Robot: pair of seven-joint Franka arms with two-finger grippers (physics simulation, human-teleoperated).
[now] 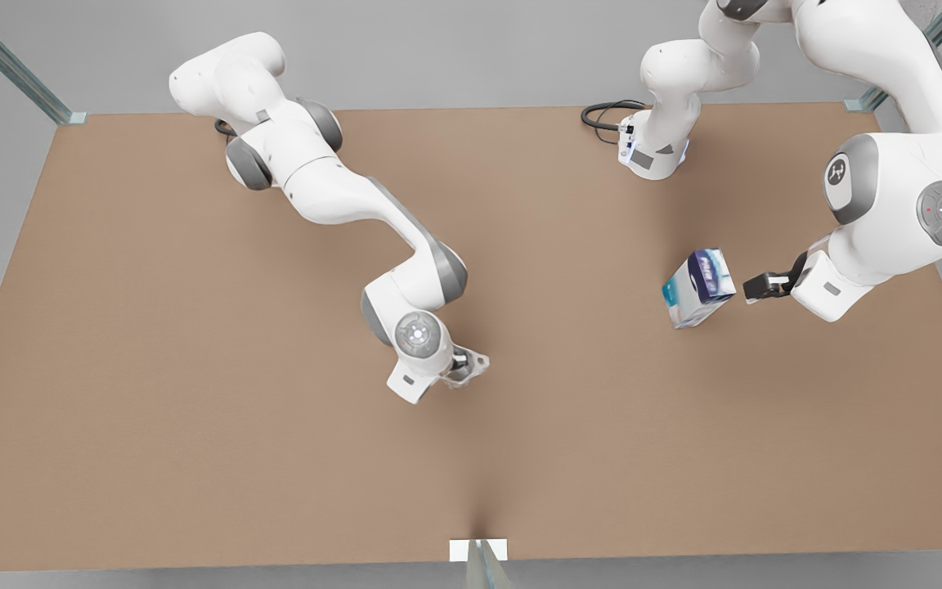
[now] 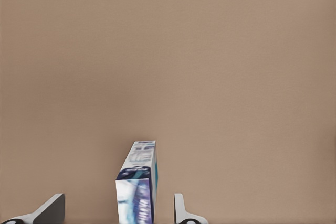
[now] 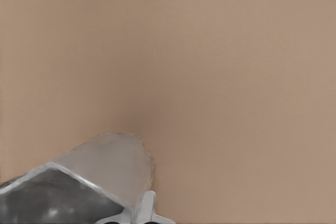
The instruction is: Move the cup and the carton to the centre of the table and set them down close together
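Observation:
The carton (image 1: pixel 698 288), white, dark blue and teal, sits tilted on the table (image 1: pixel 193 425) toward the front view's right. My left gripper (image 1: pixel 754 286) is level with it on its right side and open. In the left wrist view the carton (image 2: pixel 137 182) lies in line between the two fingers (image 2: pixel 181 211), with a gap on each side. The silvery faceted cup (image 1: pixel 471 365) is near the table's middle, with my right gripper (image 1: pixel 459 372) shut on it. In the right wrist view the cup (image 3: pixel 105 166) sits against a fingertip (image 3: pixel 147 208).
The arm bases stand at the table's far edge, with a black cable (image 1: pixel 606 114) beside one. A small white tab (image 1: pixel 477 549) marks the near edge. Bare brown tabletop lies between the cup and the carton.

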